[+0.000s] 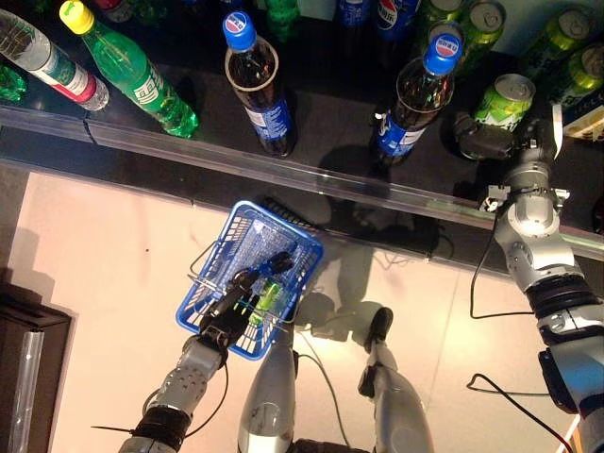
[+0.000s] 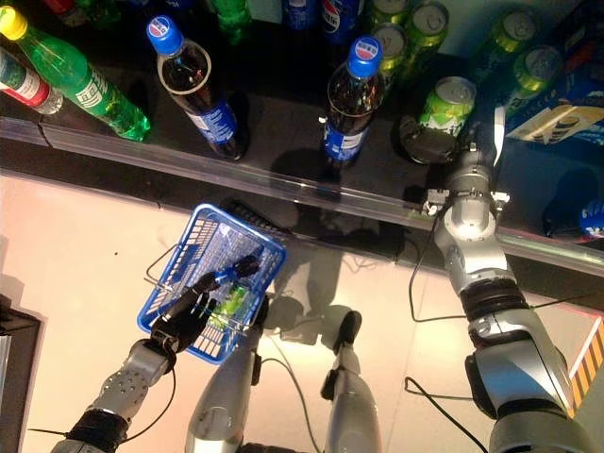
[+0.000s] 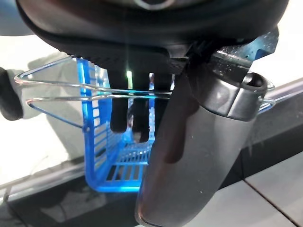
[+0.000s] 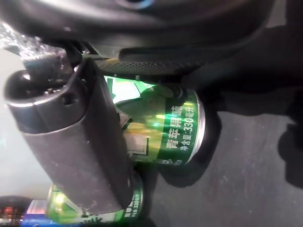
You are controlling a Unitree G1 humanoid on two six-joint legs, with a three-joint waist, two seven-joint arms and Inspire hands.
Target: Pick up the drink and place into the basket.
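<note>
My right hand (image 1: 479, 138) reaches onto the dark shelf (image 1: 330, 142) and is curled round a green can (image 1: 506, 102) that stands upright there. In the right wrist view the thumb (image 4: 80, 142) lies across the can (image 4: 165, 127) and the fingers wrap its far side. My left hand (image 1: 225, 319) is shut on the thin wire handles (image 3: 71, 87) of the blue basket (image 1: 241, 231), which hangs above the floor at the lower left. A green drink (image 1: 268, 294) lies in the basket.
Dark cola bottles (image 1: 260, 90) with blue caps, green bottles (image 1: 137, 71) and more green cans (image 1: 576, 42) stand on the shelf. A clear rail (image 1: 283, 170) runs along its front edge. A dark cabinet (image 1: 28, 349) stands at the lower left.
</note>
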